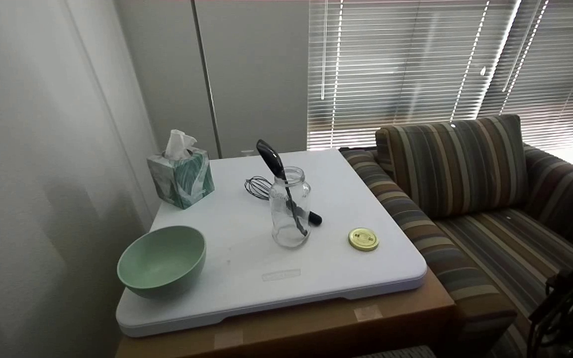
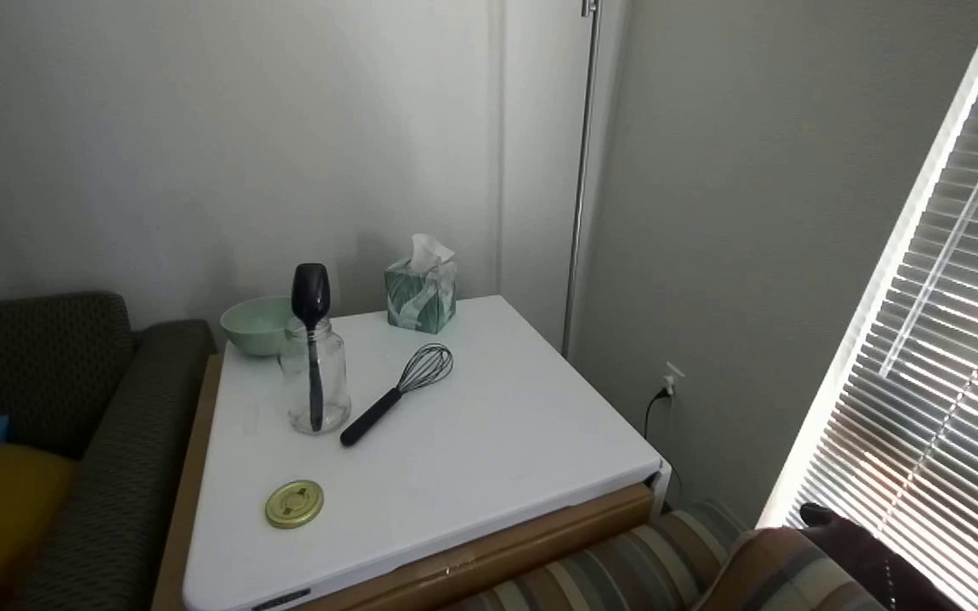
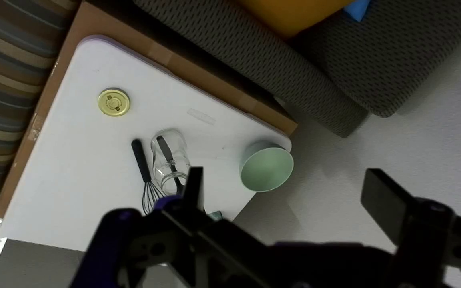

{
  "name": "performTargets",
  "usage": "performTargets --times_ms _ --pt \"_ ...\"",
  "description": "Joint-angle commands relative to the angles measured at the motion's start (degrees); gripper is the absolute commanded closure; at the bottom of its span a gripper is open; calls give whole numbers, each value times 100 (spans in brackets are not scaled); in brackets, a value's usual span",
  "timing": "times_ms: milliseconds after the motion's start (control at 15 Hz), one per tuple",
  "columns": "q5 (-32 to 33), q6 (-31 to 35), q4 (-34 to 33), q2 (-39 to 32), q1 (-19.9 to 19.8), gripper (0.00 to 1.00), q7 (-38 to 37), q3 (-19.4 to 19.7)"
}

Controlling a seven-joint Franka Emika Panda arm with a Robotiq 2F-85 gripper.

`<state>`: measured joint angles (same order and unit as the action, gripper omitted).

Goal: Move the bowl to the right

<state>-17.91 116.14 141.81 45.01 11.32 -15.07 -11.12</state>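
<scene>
The pale mint-green bowl [image 1: 162, 261] stands upright at a corner of the white tabletop [image 1: 237, 223], beside the wall. In an exterior view the bowl [image 2: 255, 326] is at the table's far left corner, partly behind the glass jar. In the wrist view the bowl [image 3: 267, 170] lies beyond the fingertips, between the two fingers as seen from the camera and closer to the left one. My gripper [image 3: 285, 180] is wide open and empty, held well away from the table. I cannot make out the gripper in either exterior view.
A clear glass jar [image 1: 290, 214] holds a black utensil [image 1: 271, 158]. A black whisk [image 2: 396, 395] lies beside it. A gold lid [image 1: 363, 239] lies near the table edge. A tissue box [image 1: 182, 176] stands by the wall. A striped armchair [image 1: 453, 169] adjoins the table.
</scene>
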Motion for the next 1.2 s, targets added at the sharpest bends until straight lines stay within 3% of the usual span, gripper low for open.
performTargets --times_ms 0,133,333,533,733,933,1133 --pt "-107 103 117 82 -36 0 -85 -117" --pt "-72 253 171 54 -58 0 -65 -152" --pt "64 1037 283 -190 -7 0 602 24" --pt "-101 1918 249 -798 198 0 1604 518" --pt "-430 2444 -118 -1755 678 0 2950 1306" --pt "-1050 2315 -828 -2795 1474 0 4305 2235" --pt "-1995 1704 -1765 -3841 1950 0 5632 2766"
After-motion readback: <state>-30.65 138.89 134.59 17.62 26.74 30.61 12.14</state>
